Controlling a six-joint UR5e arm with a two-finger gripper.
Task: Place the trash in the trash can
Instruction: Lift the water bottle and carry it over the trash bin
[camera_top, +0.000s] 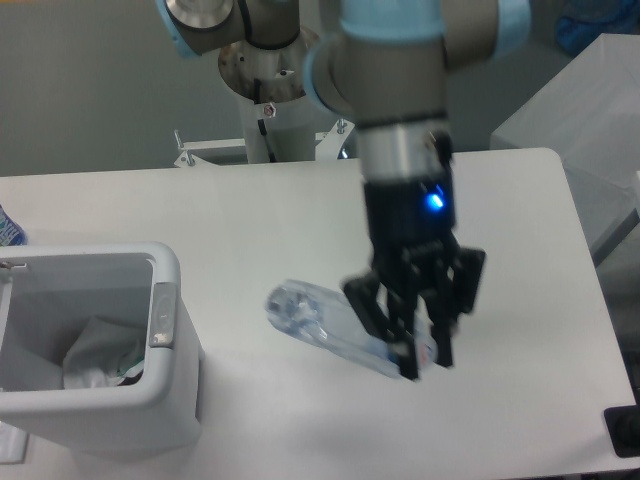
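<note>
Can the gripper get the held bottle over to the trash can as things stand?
Probably yes: the gripper holds the bottle above the table, and nothing stands between it and the open-topped trash can.

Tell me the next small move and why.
Probably carry the bottle left toward the trash can. The gripper is shut on one end of it, the bottle appears lifted off the table, and the wrapper already lies in the can.
</note>
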